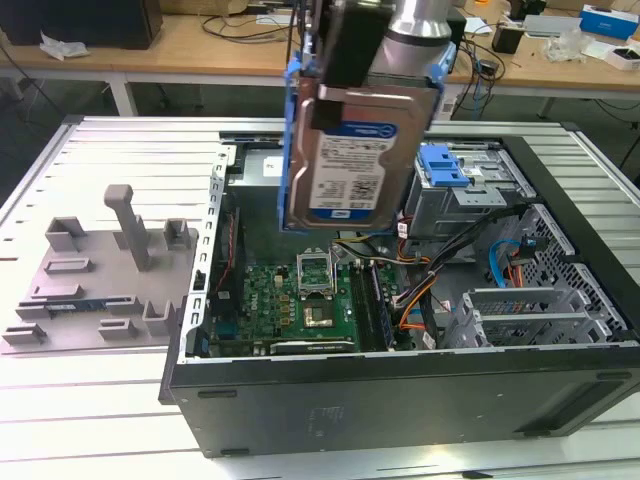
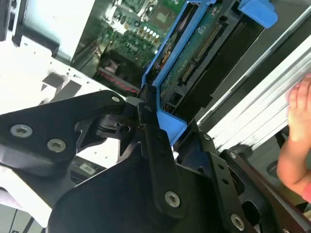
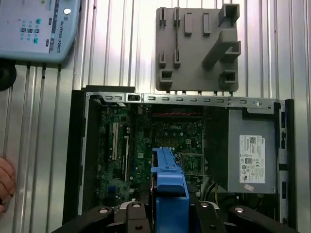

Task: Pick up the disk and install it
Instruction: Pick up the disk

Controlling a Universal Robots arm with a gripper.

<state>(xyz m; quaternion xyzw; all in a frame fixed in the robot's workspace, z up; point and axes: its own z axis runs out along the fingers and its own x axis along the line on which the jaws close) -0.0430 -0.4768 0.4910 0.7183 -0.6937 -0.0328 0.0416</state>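
the disk (image 1: 350, 160) is held upright in the air above the open computer case (image 1: 400, 405), over its motherboard (image 1: 300, 295) and clear of everything inside. the fingers (image 2: 156, 160) are closed tight on the disk's blue frame (image 2: 171, 125), gripped at its upper end alone. a slip or tilt is judged possible there, and the disk would be dropped onto the board. cables (image 1: 425, 295) inside the case could be snagged. a person's hand (image 3: 4, 182) is seen just outside the case and could be struck.
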